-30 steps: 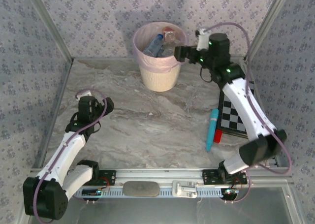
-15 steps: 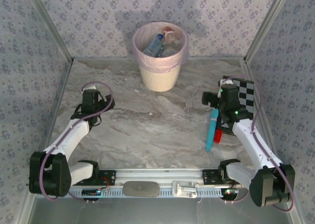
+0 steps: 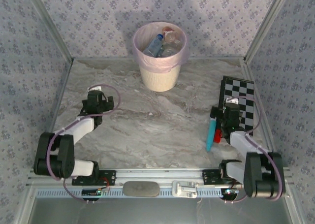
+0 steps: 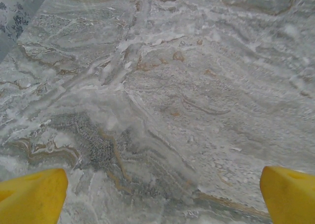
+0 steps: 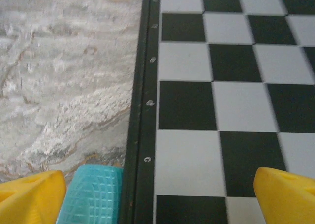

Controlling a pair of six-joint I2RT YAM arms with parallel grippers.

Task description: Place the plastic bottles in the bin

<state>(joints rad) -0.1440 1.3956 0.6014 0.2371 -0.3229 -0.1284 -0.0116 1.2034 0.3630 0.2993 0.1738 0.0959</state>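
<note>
While both arms sit folded low by the front edge of the bench, the bin stands at the middle of the back edge, close to the wall. Its pink bag is turned out over the rim. The bottles lie piled inside it, up to about rim height. One clear bottle with a blue cap leans at the left of the heap and one with a reddish top lies toward the back; how many are underneath I cannot tell.

The left claw hangs over the left part of the bench, near the left edge and well apart from the bin. Its jaws are spread wide with nothing between them. From the left wrist, the yellow fingertips sit in the two lower corners, with bare marbled bench between them.

The right claw is near the right edge, at the front left corner of the board. It too gapes wide and carries nothing. From the right wrist, its yellow fingertips frame the board's black rim and chequered squares. The turquoise stick's end lies just beside the left fingertip, tight along that rim. From above, the stick lies on the bench, running toward the front edge, a separate red object between it and the board.
</note>
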